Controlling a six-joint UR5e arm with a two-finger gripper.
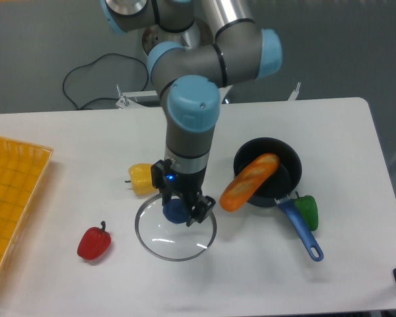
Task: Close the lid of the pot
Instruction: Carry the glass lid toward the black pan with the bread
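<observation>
While your two-finger gripper (pixel 178 210) is clamped on the blue knob of the round clear glass lid (pixel 176 232), the small black pot (pixel 284 160), towards the table's right edge, holds a bread loaf (pixel 249 181).

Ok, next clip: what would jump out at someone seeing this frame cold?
First the grey and blue arm in the middle, its gripper closed on the blue knob of the glass lid, high above the white table. Next, to the right, the black pot with a bread loaf sticking out over its rim, where the lid should go. A red pepper at lower left adds colour.
</observation>
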